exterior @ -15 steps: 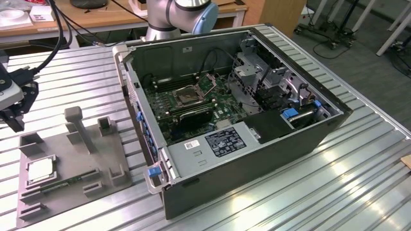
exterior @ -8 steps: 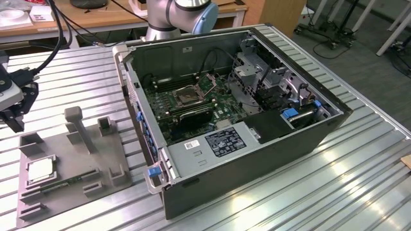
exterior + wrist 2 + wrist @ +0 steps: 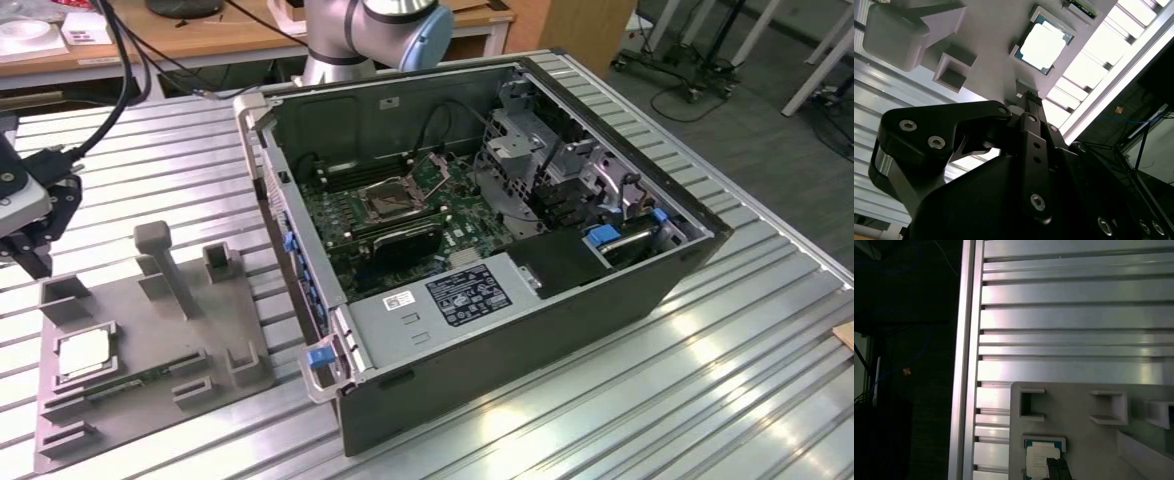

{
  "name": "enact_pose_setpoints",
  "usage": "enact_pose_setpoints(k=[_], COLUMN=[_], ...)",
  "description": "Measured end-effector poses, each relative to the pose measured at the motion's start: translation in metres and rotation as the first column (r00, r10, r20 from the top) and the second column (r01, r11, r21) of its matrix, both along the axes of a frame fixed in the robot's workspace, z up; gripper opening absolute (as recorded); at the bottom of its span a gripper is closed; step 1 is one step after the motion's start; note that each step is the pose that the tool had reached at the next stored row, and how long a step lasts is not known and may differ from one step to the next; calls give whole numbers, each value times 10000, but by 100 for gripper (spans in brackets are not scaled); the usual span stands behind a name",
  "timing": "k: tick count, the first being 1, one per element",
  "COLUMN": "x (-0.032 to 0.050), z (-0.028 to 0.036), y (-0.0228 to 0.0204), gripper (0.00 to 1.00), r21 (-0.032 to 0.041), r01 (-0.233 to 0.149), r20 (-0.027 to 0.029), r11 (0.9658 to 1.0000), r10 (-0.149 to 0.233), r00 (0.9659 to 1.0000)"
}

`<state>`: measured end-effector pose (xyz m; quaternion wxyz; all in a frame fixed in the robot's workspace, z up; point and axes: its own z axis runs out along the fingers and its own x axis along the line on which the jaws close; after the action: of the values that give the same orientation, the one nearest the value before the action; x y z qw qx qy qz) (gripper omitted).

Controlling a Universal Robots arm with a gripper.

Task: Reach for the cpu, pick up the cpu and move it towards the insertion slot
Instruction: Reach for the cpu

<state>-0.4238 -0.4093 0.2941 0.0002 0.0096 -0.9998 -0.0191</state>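
We find the gripper (image 3: pixel 32 262) over the gray holder (image 3: pixel 160 340), with the cpu (image 3: pixel 83 352) not yet lifted.
The cpu lies flat in a square recess of the holder, near the gripper but apart from it. We cannot tell whether the gripper is parted or closed. The insertion slot (image 3: pixel 396 200) sits inside the open computer case (image 3: pixel 534 330), well apart.

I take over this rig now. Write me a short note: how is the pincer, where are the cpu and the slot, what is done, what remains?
Pincer: above the grey tray, near the cpu, not holding it.
Cpu: flat in its pocket on the tray, at the exterior view's left of the open computer case.
Slot: on the green board inside the case.
Done: the reach, nearly. Left: the grasp and the carry to the slot.
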Motion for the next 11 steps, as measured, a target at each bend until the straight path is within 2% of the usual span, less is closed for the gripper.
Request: enact_pose_setpoints(k=[6,11], x=[-1,-2], z=[-39,-47], y=[-3,-3], gripper=[11,11], r21=[-1,-1], r01=[0,0], r20=[-1,-1], r11=[10000,10000], r10=[0,0], r00=[10000,10000])
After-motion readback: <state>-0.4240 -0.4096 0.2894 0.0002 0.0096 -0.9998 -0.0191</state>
